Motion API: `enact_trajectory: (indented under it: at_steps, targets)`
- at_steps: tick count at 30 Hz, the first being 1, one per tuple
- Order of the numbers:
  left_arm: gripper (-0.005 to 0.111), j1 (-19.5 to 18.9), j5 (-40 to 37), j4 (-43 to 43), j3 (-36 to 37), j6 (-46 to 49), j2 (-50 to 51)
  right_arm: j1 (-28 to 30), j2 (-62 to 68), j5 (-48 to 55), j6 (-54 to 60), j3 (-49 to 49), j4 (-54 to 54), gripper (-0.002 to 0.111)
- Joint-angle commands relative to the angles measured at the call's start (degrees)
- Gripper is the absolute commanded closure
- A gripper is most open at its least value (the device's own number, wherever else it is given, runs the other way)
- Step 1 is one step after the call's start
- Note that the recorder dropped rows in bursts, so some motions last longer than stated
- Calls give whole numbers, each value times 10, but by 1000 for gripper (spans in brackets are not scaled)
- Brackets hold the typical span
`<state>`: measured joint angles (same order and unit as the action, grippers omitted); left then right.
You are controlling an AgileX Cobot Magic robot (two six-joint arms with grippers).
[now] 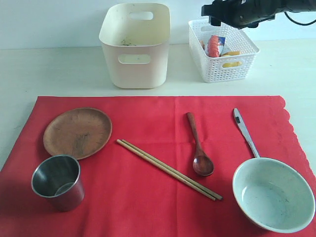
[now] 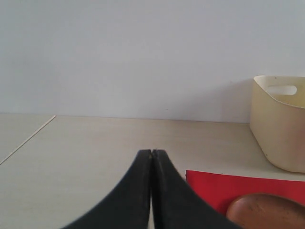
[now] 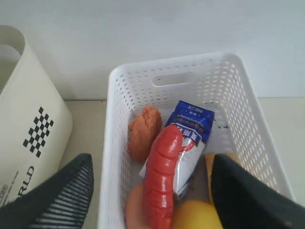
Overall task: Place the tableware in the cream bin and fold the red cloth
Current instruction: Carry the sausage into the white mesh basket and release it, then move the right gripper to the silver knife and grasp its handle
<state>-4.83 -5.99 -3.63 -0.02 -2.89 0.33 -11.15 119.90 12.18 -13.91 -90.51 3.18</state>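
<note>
On the red cloth (image 1: 148, 197) lie a brown wooden plate (image 1: 77, 132), a steel cup (image 1: 57, 181), wooden chopsticks (image 1: 168, 169), a dark spoon (image 1: 198, 145), a silver knife (image 1: 245, 132) and a pale bowl (image 1: 273, 193). The cream bin (image 1: 134, 44) stands behind the cloth. My right gripper (image 3: 151, 160) hangs open above the white basket (image 3: 114, 143), holding nothing. High over the table beside the cloth's corner (image 2: 214, 183), my left gripper (image 2: 151, 152) is shut and empty, with the plate's edge (image 2: 267, 210) and the bin (image 2: 281, 124) nearby.
The white lattice basket (image 1: 222, 49) to the right of the bin holds a red sausage (image 3: 162, 181), a blue-white carton (image 3: 190, 129), an orange lump (image 3: 143, 131) and yellow food (image 3: 195, 214). Bare table surrounds the cloth.
</note>
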Motion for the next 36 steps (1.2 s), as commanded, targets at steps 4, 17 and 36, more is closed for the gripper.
enact_trajectory:
  at_steps: [4,17,36]
  targets:
    - [104,4,1,-1,0,2,-3,2,-73,116,4,-4,0,56]
    - [104,4,1,-1,0,2,-3,-2,-272,244,8,103,2,105]
    - [104,4,1,-1,0,2,-3,-2,-412,197,14,400,-32,108]
